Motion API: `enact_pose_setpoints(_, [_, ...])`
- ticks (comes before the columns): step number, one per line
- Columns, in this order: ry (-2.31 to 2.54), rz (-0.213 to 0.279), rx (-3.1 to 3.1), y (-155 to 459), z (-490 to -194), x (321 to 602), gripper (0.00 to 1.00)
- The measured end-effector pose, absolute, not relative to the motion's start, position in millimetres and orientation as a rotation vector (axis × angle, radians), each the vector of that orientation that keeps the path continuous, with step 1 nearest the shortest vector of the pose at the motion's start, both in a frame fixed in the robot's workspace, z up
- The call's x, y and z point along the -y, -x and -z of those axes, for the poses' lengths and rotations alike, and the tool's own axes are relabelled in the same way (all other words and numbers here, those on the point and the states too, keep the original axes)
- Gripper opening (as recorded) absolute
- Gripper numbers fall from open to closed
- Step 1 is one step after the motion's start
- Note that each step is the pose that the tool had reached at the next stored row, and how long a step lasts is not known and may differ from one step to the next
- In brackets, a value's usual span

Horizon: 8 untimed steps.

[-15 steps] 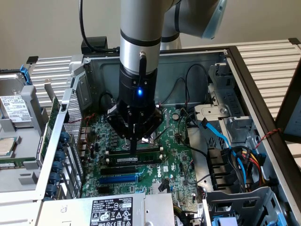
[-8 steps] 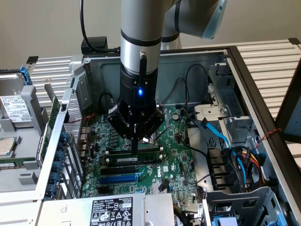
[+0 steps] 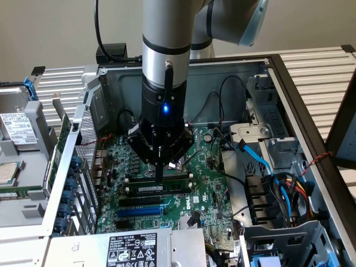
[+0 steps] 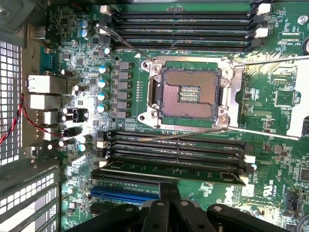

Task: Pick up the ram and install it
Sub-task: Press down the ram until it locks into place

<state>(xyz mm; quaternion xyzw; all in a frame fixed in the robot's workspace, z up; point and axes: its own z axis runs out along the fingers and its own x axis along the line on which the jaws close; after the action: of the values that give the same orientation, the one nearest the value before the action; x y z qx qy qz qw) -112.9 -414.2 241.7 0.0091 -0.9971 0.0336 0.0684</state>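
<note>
The jaws (image 3: pixel 159 177) were pressed together, their tips bearing down on the ram (image 3: pixel 162 188), which lay directly beneath them, seated along a memory slot on the motherboard (image 3: pixel 206 189), with the blue slot (image 3: pixel 142 211) just on the near side of it
</note>
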Motion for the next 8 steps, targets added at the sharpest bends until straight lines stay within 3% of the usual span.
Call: enact_pose_setpoints(8, [0.066,-0.105,3.0,112.9,-241.5,414.1,0.1])
